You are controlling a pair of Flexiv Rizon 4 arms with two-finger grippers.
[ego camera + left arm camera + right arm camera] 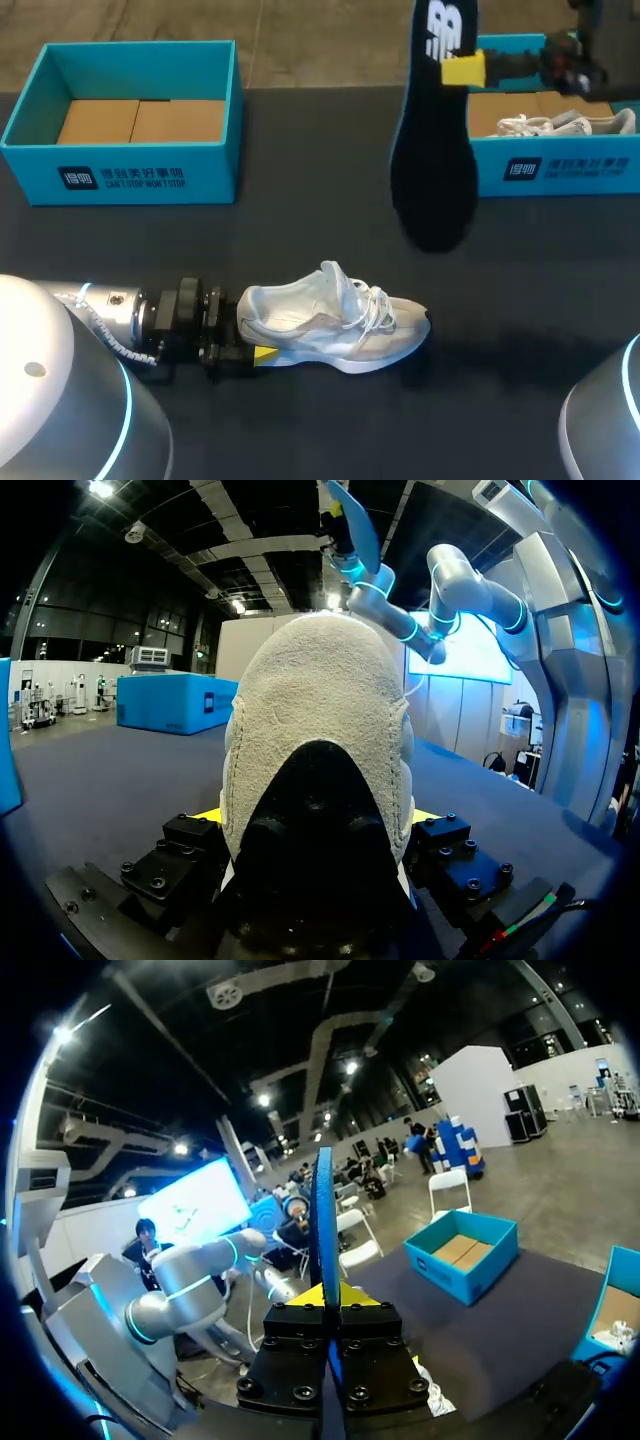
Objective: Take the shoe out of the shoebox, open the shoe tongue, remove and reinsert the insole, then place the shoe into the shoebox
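A white sneaker lies on its sole in the middle of the black table, toe pointing right. My left gripper comes in from the left and is shut on its heel, one finger on each side. In the left wrist view the heel fills the space between the fingers of the left gripper. My right gripper is high over the back right of the table, shut on the upper part of a black insole that hangs down. In the right wrist view the insole stands edge-on in the right gripper.
A blue shoebox with a cardboard bottom stands at the back left. A second blue shoebox at the back right holds another white shoe. My two arm bases fill the near corners.
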